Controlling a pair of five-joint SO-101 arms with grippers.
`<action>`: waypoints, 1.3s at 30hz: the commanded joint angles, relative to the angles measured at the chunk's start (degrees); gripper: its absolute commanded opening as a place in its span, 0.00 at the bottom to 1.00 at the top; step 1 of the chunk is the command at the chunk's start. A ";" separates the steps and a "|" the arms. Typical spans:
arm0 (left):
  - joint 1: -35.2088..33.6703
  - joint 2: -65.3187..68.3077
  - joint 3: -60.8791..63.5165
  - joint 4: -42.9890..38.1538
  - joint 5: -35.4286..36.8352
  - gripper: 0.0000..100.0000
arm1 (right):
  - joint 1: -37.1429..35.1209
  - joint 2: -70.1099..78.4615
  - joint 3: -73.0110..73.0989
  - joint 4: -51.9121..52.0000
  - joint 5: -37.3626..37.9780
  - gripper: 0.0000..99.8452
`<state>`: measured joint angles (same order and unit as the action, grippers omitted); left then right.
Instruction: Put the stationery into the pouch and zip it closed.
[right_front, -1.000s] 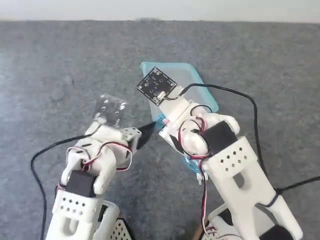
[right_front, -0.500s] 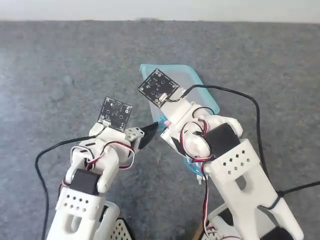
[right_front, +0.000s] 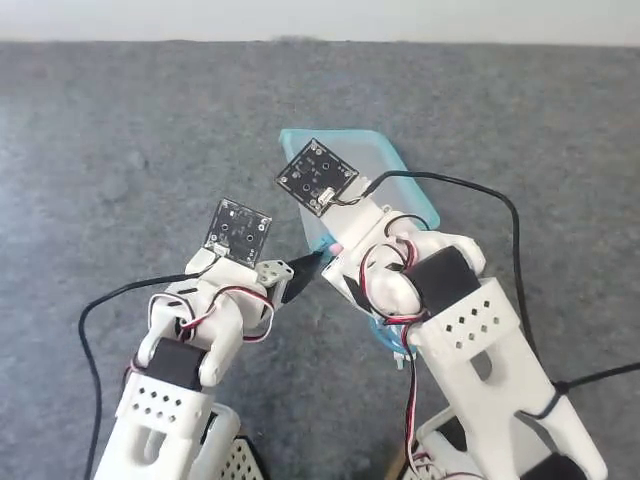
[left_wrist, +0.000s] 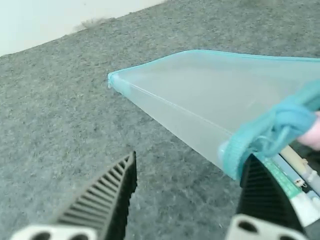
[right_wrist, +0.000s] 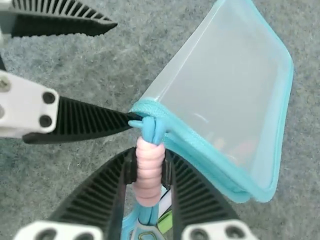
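Right hand (right_wrist: 148, 152) clamps the pink zipper pull (right_wrist: 148, 175) at the pouch's (right_wrist: 235, 95) corner. Left hand (left_wrist: 190, 170) gapes, one finger (right_wrist: 85, 120) touching that corner. The translucent pouch sits on the table (right_front: 120, 130) toward its far edge, stationery (right_wrist: 164, 219) showing at its mouth.

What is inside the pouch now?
Through the frosted wall of the pouch, only faint pinkish smudges show near the zip edge. The right gripper, shut on the pink pull, hides the mouth.
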<state>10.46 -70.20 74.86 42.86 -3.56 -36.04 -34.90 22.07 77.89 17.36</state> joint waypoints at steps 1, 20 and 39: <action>0.70 0.44 -0.57 -1.76 -0.44 0.32 | -0.66 -3.21 -5.27 0.92 -0.70 0.01; -2.64 0.26 0.31 -5.98 1.67 0.32 | -6.20 -3.21 -3.69 4.44 1.76 0.01; -4.40 -0.18 -0.48 -4.31 1.85 0.32 | 2.07 -2.59 -2.46 4.09 1.58 0.01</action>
<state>6.51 -70.20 77.05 38.46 -2.68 -34.99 -34.90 20.22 82.02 18.51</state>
